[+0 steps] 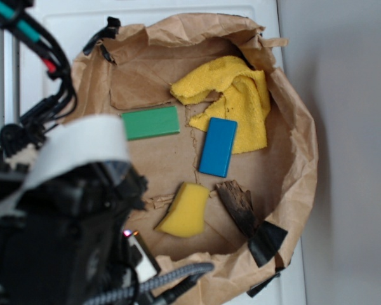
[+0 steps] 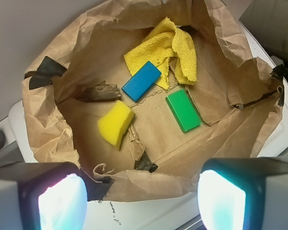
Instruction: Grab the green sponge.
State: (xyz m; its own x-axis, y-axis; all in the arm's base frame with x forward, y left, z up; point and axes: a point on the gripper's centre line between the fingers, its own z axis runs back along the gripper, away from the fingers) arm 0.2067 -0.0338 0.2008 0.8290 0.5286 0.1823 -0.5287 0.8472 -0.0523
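Observation:
The green sponge (image 1: pixel 151 122) (image 2: pixel 183 109) is a flat green rectangle lying on the brown paper floor of the paper basin, left of the blue block in the exterior view. My gripper (image 2: pixel 141 201) hangs well above the basin's near rim, far from the sponge. Its jaws stand wide apart, with only paper and white table between the two pale pads (image 2: pixel 62 201). In the exterior view the arm's dark bulk (image 1: pixel 57 229) fills the lower left and the fingertips are hidden.
A blue block (image 1: pixel 218 147) (image 2: pixel 141 81), a yellow wedge sponge (image 1: pixel 186 210) (image 2: pixel 115 123), a yellow cloth (image 1: pixel 238 95) (image 2: pixel 165 48) and a dark bark piece (image 1: pixel 239 204) (image 2: pixel 98 92) lie in the crumpled brown paper basin (image 1: pixel 298 152) (image 2: pixel 43 124). A white table edge (image 2: pixel 149 213) lies below.

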